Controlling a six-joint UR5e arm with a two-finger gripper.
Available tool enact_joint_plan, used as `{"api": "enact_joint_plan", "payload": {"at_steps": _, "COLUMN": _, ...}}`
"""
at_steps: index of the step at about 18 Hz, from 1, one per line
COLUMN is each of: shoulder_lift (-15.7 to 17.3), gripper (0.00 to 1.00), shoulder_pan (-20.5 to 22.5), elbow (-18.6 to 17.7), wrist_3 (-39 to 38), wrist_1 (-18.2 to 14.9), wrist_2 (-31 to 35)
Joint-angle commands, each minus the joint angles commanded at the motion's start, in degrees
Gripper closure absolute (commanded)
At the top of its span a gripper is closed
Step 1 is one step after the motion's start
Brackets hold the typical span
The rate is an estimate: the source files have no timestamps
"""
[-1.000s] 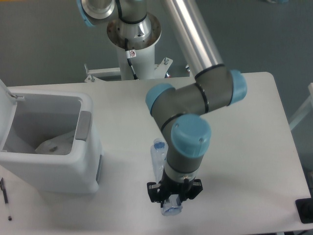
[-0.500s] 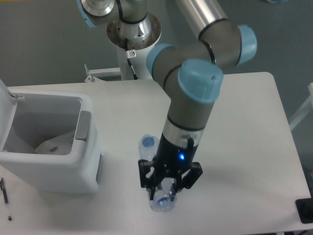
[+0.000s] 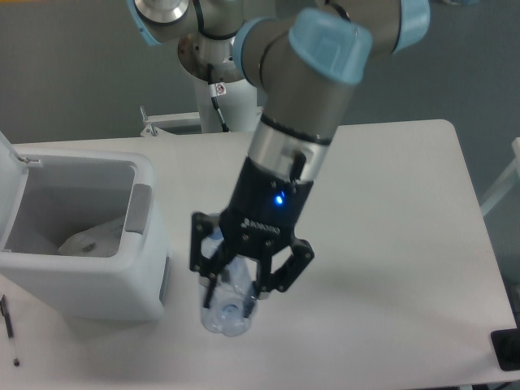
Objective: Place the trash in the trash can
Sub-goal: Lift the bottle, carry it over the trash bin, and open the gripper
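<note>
The end effector [image 3: 236,296] was closed narrowly around the crushed clear plastic bottle [image 3: 229,307], its two dark fingers [image 3: 213,284] pressing on either side of the bottle's middle. The bottle hung tilted, its clear base showing near the camera below the fingers and its upper part hidden between the black linkages; its blue cap could not be made out. It appeared lifted off the white bench [image 3: 390,244], though contact could not be ruled out from this angle. A small blue light glowed on the end effector's black body.

To the left stood the white trash can [image 3: 89,280] with its lid [image 3: 6,175] swung open at the far left and a grey panel [image 3: 140,208] on its right side. The crumpled white paper tissue [image 3: 89,241] lay inside the can. The held bottle was just right of the can's near right corner, outside it.
</note>
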Motion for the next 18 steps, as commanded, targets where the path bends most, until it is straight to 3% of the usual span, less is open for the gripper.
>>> {"api": "enact_joint_plan", "payload": {"at_steps": 7, "shoulder_lift": 1.4, "gripper": 0.7, "shoulder_pan": -1.0, "elbow": -0.6, "wrist_3": 0.1, "wrist_1": 1.5, "wrist_2": -7.6}}
{"api": "enact_joint_plan", "payload": {"at_steps": 13, "shoulder_lift": 1.6, "gripper": 0.66, "shoulder_pan": -5.4, "elbow": -2.1, "wrist_3": -0.2, "wrist_1": 1.8, "wrist_2": -7.5}}
{"api": "enact_joint_plan", "payload": {"at_steps": 18, "shoulder_lift": 3.8, "gripper": 0.64, "shoulder_pan": -7.5, "elbow": -7.1, "wrist_3": 0.2, "wrist_1": 6.8, "wrist_2": -7.1}}
